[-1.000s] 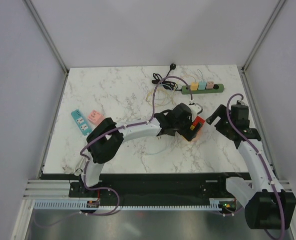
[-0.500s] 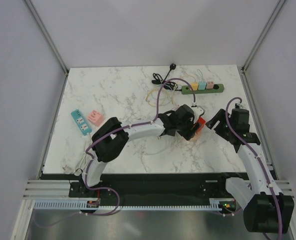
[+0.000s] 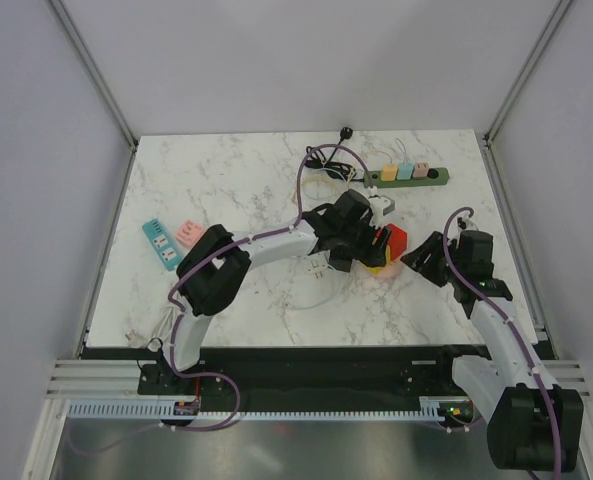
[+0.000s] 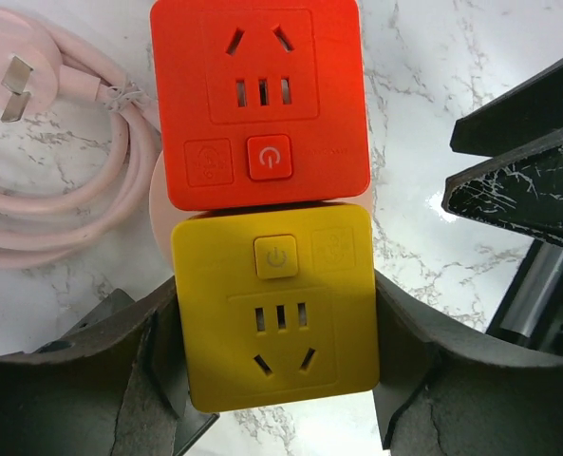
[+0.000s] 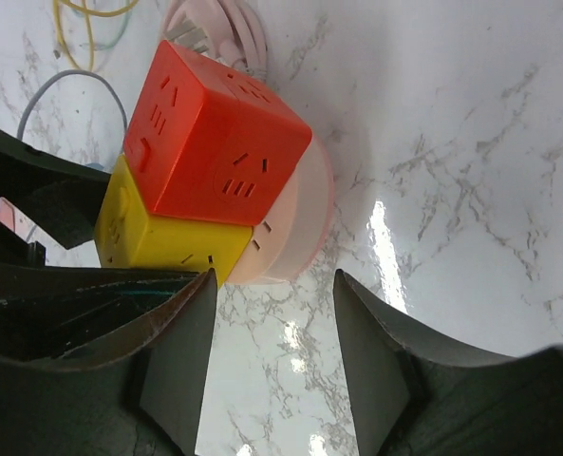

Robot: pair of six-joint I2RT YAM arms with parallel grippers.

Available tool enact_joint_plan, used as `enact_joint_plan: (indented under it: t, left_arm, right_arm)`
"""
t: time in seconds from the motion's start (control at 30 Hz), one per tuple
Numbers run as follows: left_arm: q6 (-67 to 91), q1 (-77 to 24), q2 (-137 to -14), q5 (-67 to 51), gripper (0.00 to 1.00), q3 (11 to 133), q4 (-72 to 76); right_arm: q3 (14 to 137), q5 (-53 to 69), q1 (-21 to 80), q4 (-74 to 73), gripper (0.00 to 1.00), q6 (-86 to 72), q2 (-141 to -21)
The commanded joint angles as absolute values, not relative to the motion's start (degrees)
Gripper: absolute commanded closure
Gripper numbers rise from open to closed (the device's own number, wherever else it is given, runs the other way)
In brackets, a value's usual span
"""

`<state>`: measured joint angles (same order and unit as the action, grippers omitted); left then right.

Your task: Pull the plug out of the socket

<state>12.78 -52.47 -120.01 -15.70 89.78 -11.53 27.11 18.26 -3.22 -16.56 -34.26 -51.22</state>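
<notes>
Nearest, our right gripper (image 5: 273, 285) hangs spread and empty, just short of the stack. Our left gripper (image 4: 273, 290) pinches the yellow cube (image 4: 276, 366) by its sides, probably to pull it off the round pink base mid-table.

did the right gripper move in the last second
Yes. The right gripper shifted down the top view, farther from the green power strip.

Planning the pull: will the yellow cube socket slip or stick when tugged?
The yellow cube socket looks rigid, with smooth flat faces, so a grip may slip. It sits on the round pink base, and the left gripper clamps it, so it probably resists, then releases suddenly. The pink cord looks floppy, likely little drag.
</notes>
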Motion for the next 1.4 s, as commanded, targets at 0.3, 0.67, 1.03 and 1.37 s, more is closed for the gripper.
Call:
enact_joint_plan:
  t: [0.3, 0.67, 1.03, 1.37]
  left_arm:
    - [21.9, -50.0, -116.2, -27.4, 0.98, 88.9, -4.7]
    - [26.4, -49.6, -116.5, -31.7, 0.98, 87.7, -1.8]
    - [31.3, -49.6, -116.9, -35.7, 0.98, 86.5, 2.8]
    - [35.1, -49.6, -117.5, -38.5, 0.98, 84.7, 7.4]
  right_arm:
    - [22.5, 23.0, -3.3, -5.8, 0.36, -38.4, -54.8]
    - [18.5, 23.5, -3.4, -0.8, 0.36, -40.6, -53.9]
    - [16.2, 23.6, -3.5, 4.9, 0.38, -41.9, -56.7]
    - [13.6, 22.7, -3.8, 8.1, 0.74, -43.2, -56.0]
